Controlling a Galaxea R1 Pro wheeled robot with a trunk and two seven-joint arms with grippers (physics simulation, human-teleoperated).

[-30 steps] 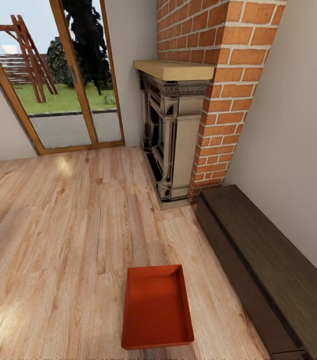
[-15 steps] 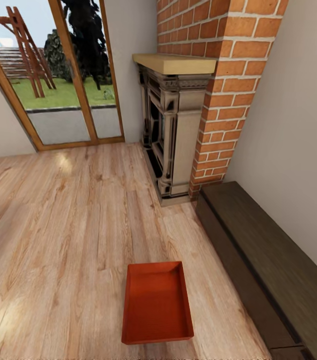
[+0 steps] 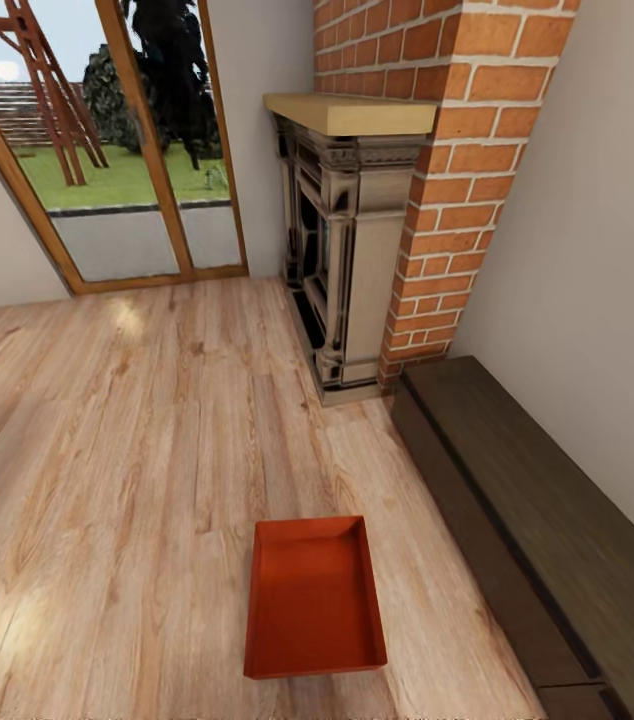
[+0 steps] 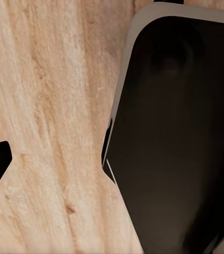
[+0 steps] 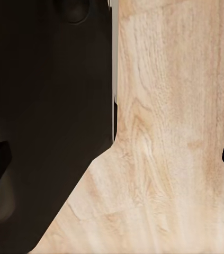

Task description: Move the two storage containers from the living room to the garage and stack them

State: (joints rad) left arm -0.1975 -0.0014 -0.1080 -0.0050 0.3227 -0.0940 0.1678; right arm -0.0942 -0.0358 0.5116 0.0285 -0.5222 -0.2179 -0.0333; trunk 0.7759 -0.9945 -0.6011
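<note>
1. One storage container [image 3: 314, 597] is counted in the head view: an orange-red, open-top rectangular box, empty, resting on the pale wood-plank floor [image 3: 127, 470] of the living room.
2. The container lies low and near centre in the head view, directly ahead of the robot and close to its base. Its long axis runs away from the robot, roughly toward the fireplace [image 3: 342, 250]; a short wall faces the robot.
3. A dark low bench [image 3: 527, 520] runs along the wall on the right, near the container but apart from it. A brick chimney [image 3: 437, 170] rises behind the fireplace, and a glazed wooden door [image 3: 107, 150] opens onto a lawn.
4. The wrist views look down at plank floor beside a dark rounded body panel, presumably the robot's own. Dark tips at the frame edges may be the fingers; their spacing cannot be judged, so the state of either set cannot be told.
5. Judgement: the container sits nearly on the centreline, so neither arm is clearly nearer. A two-arm grasp across the long walls appears suitable.
</note>
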